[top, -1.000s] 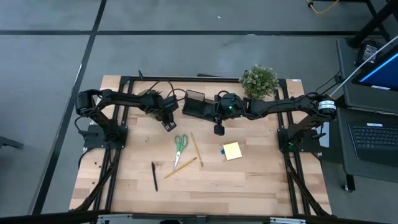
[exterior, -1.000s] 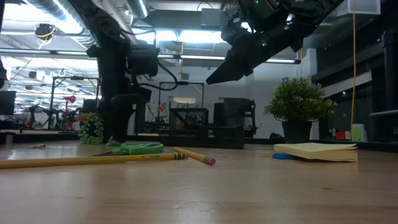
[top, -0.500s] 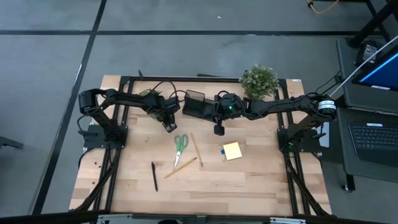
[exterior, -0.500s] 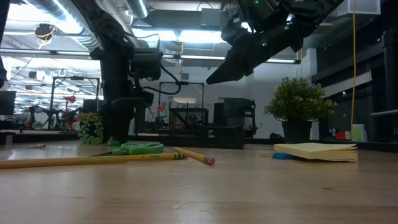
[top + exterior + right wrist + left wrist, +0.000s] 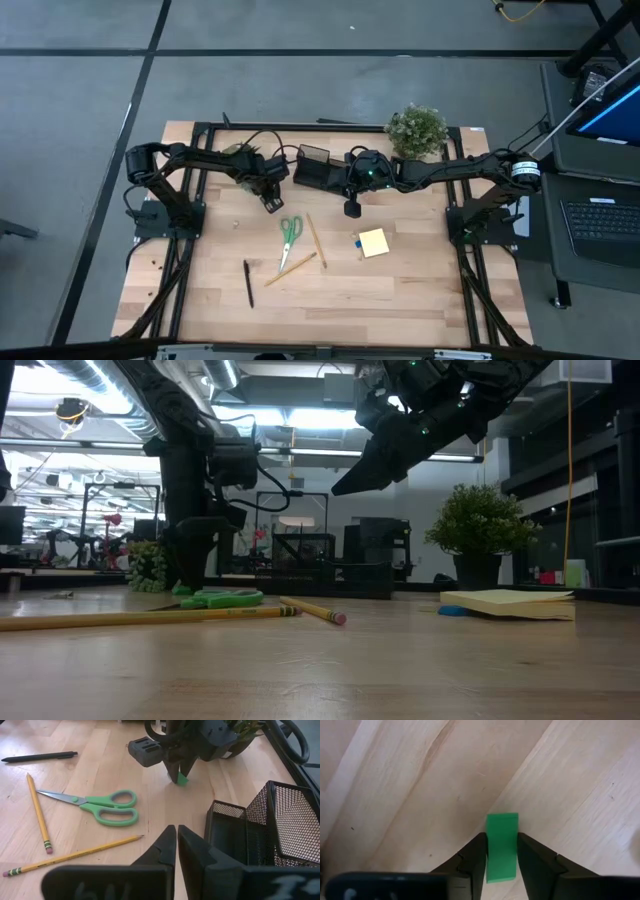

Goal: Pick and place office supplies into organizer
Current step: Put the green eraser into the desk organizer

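Note:
A small green piece (image 5: 502,822) lies flat on the wooden table, with my left gripper (image 5: 502,840) pointing straight down and closed on it; the right wrist view shows the same gripper (image 5: 178,772) and piece (image 5: 182,780). My right gripper (image 5: 176,827) hangs shut and holding nothing above the table (image 5: 400,290), in front of the black mesh organizer (image 5: 314,168). Green-handled scissors (image 5: 290,230), two pencils (image 5: 315,238) (image 5: 292,267), a black pen (image 5: 248,283), a yellow sticky-note pad (image 5: 373,242) and a small blue piece (image 5: 357,242) lie loose on the table. My left gripper pinches the green piece by its two long sides (image 5: 491,852) between its two fingers (image 5: 475,855). The fingers come from above, pointing down, and reach along the near half of the piece. The piece lies flat on the table.
A potted plant (image 5: 416,130) stands at the table's far right, beside the organizer. A smaller plant (image 5: 148,567) stands behind my left arm. Bare wood stretches along the table's near edge (image 5: 400,310).
My left gripper has sunk a little toward the table over the green piece. My right gripper and the loose items have kept still.

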You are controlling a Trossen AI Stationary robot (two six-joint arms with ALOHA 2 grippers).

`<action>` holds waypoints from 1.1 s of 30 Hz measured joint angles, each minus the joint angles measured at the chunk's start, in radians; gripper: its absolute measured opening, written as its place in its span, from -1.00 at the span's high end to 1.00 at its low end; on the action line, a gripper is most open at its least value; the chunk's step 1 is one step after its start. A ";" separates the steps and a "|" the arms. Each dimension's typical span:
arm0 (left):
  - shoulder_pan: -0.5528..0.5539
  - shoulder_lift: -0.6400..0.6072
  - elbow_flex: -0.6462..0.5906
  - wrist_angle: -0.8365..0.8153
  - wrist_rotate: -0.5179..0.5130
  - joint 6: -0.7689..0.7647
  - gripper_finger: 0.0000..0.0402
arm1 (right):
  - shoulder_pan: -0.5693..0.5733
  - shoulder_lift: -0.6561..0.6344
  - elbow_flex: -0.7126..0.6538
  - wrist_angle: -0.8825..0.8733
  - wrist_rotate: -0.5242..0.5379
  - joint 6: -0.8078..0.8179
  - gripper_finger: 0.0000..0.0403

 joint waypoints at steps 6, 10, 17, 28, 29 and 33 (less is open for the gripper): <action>0.000 0.000 0.000 -0.002 0.000 0.017 0.64 | 0.000 0.000 0.000 0.000 0.000 0.000 0.89; 0.000 0.000 0.000 -0.002 0.000 0.026 0.67 | 0.000 0.000 0.000 0.000 0.000 0.000 0.89; -0.001 0.002 0.012 -0.015 0.001 0.052 0.68 | 0.000 0.000 0.000 0.000 0.000 -0.001 0.90; -0.004 0.006 0.134 -0.073 0.006 0.138 0.69 | 0.000 0.000 0.000 0.001 0.000 0.000 0.90; -0.006 0.006 0.145 -0.072 0.005 0.144 0.69 | 0.000 0.000 0.000 0.002 0.000 0.000 0.90; -0.015 0.005 0.191 -0.103 -0.001 0.184 0.69 | 0.000 0.000 0.000 0.003 0.000 0.001 0.90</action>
